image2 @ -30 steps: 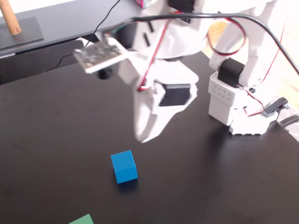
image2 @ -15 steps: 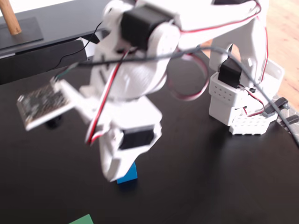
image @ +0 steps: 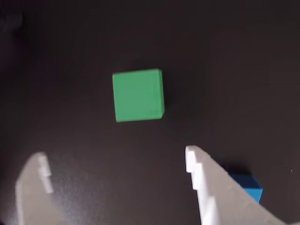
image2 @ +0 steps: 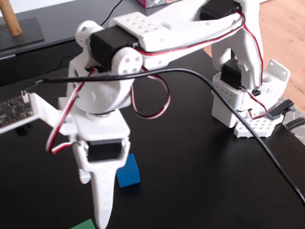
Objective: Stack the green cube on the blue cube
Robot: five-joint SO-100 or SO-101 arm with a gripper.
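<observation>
In the wrist view the green cube [image: 138, 95] lies on the black table, beyond the fingertips and apart from them. My gripper [image: 115, 154] is open and empty, with one white finger [image: 35, 187] at the lower left and the other at the lower right. The blue cube [image: 247, 185] peeks out from behind the right finger. In the fixed view the gripper points down over the table. The blue cube [image2: 128, 171] sits just right of the long white finger [image2: 102, 200]. A corner of the green cube [image2: 84, 224] shows at the bottom edge.
The black table [image2: 190, 181] spreads right of the cubes. The arm's white base [image2: 248, 102] stands at the back right with red and black cables. A thick black cable [image2: 267, 152] runs across the table's right part. A wooden floor lies beyond the table's right edge.
</observation>
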